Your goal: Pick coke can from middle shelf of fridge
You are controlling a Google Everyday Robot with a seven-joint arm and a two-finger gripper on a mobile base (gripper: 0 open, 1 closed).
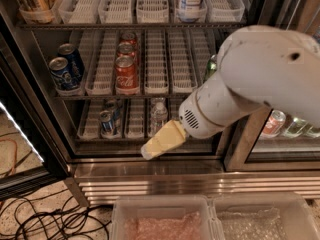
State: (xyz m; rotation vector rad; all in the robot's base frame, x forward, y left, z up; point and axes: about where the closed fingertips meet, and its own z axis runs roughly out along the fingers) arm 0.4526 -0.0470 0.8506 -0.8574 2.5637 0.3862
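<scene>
A row of three red coke cans stands in one white lane on the middle shelf of the fridge. The front coke can is near the shelf's front edge. My gripper hangs in front of the lower shelf, below and to the right of the front coke can, not touching it. The big white arm covers the right side of the middle shelf.
Two blue cans stand left of the coke cans. A green can peeks out behind the arm. Blue cans and a water bottle sit on the lower shelf. Plastic bins lie below, cables at lower left.
</scene>
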